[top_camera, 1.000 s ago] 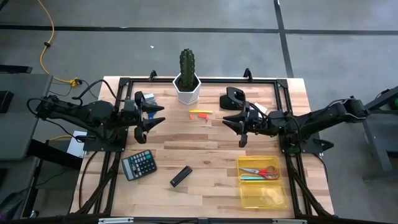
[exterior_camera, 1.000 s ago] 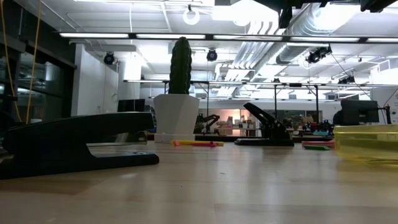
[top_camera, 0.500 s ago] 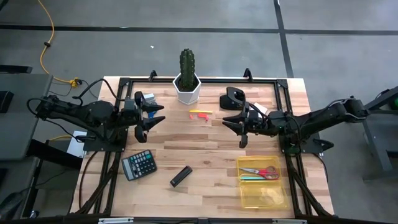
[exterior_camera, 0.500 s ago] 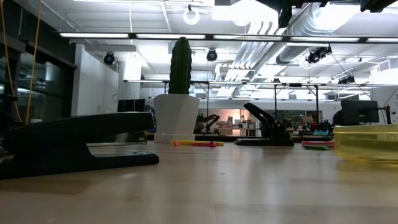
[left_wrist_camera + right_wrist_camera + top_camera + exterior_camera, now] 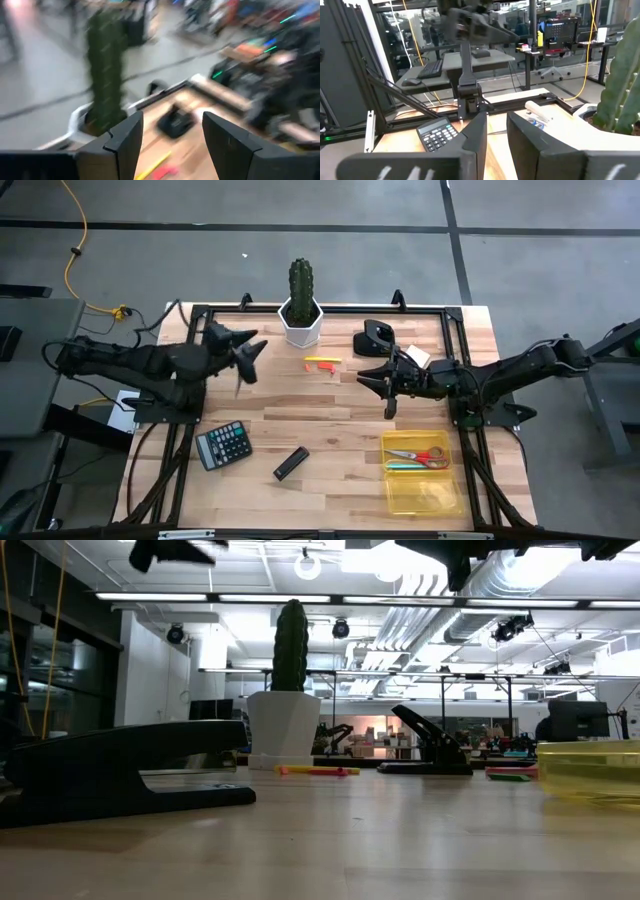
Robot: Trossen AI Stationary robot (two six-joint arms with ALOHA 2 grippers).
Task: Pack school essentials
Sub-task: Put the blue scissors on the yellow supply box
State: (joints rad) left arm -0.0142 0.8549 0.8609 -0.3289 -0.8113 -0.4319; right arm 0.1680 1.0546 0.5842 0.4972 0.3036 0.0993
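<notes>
A yellow marker (image 5: 323, 360) and a red marker (image 5: 317, 367) lie flat on the table near the cactus pot; the low view shows them as a thin strip (image 5: 316, 771). Red-handled scissors (image 5: 419, 455) and a teal pen (image 5: 405, 467) lie in the yellow tray (image 5: 448, 480). My left gripper (image 5: 244, 364) hangs open above the table's left side, left of the markers; its wrist view (image 5: 172, 145) is blurred. My right gripper (image 5: 377, 391) is open and empty, right of the markers and above the table (image 5: 492, 137).
A cactus in a white pot (image 5: 301, 312) stands at the far edge, with a black hole punch (image 5: 375, 337) to its right. A black calculator (image 5: 223, 445) and a black bar-shaped stapler (image 5: 291, 463) lie near the front. The markers lie between the grippers.
My left gripper has come down and swung toward the cactus and the table's middle, turning as it went; it now shows at the top of the low view. Its wrist view is blurred by the motion. Nothing on the table has moved.
</notes>
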